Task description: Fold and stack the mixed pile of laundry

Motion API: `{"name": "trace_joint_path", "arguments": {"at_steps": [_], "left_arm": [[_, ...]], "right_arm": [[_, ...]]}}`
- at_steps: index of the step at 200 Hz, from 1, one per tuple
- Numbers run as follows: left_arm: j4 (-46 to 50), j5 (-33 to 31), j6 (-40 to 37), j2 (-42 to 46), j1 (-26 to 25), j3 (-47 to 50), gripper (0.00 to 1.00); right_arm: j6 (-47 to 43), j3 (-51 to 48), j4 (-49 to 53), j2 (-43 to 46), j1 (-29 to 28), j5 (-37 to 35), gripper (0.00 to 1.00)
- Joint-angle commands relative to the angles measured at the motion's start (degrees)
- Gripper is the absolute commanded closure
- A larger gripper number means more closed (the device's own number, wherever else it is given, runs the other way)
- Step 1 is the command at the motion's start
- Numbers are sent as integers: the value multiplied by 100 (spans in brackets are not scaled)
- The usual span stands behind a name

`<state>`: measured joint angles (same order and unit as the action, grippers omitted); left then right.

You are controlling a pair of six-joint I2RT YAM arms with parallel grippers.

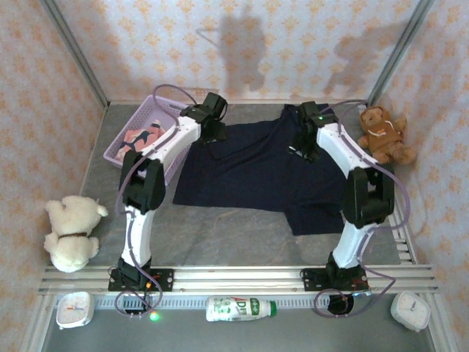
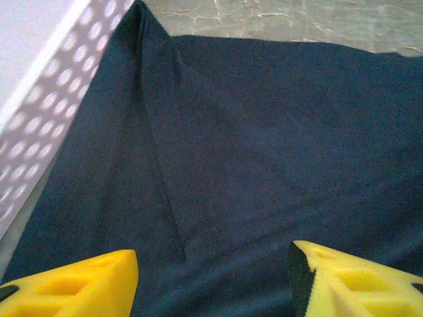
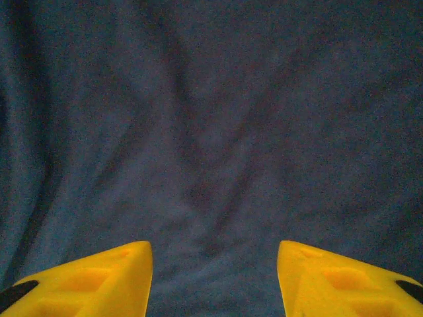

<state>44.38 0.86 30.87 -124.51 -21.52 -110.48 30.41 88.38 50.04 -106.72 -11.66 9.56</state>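
**A:** Where is the laundry?

**B:** A dark navy garment (image 1: 249, 172) lies spread across the centre of the overhead frame on a grey table (image 1: 220, 242), with one flap reaching toward the lower right. A salmon-pink shark-print garment (image 1: 143, 137) sits crumpled in a lavender basket (image 1: 117, 155) at upper left.

**A:** And the grippers?

**B:** The left gripper (image 1: 214, 130) is over the navy cloth's upper left corner, beside the basket. The right gripper (image 1: 304, 143) is over its upper right part. In both wrist views the yellow fingers (image 2: 86, 284) stand apart with only cloth beneath and nothing pinched, so both are open.

**A:** How would the cloth handle?

**B:** Probably soft, light and limp (it shows gentle wrinkles everywhere). It should sag and drape once lifted, and it looks matte enough not to slip from the fingers. I would pinch at an edge or corner. In the left wrist view a raised crease runs from upper left to lower centre and offers a ready fold to grip.

**A:** Any writing?

**B:** A bottle (image 1: 240, 308) lies on its side at bottom centre with a green-and-red label, its lettering too small to read. No tag shows on either garment.
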Motion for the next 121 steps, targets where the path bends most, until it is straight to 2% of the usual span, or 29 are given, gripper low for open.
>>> {"name": "trace_joint_path", "arguments": {"at_steps": [1, 67, 121], "left_arm": [[447, -294, -225, -553, 206, -305, 38], [264, -391, -278, -952, 800, -277, 38], [345, -350, -72, -1023, 1455, -410, 37]], "right_arm": [[48, 425, -35, -634, 200, -254, 47], [-48, 1456, 355, -1887, 612, -778, 47], [-265, 1705, 409, -1997, 969, -550, 47]]}}
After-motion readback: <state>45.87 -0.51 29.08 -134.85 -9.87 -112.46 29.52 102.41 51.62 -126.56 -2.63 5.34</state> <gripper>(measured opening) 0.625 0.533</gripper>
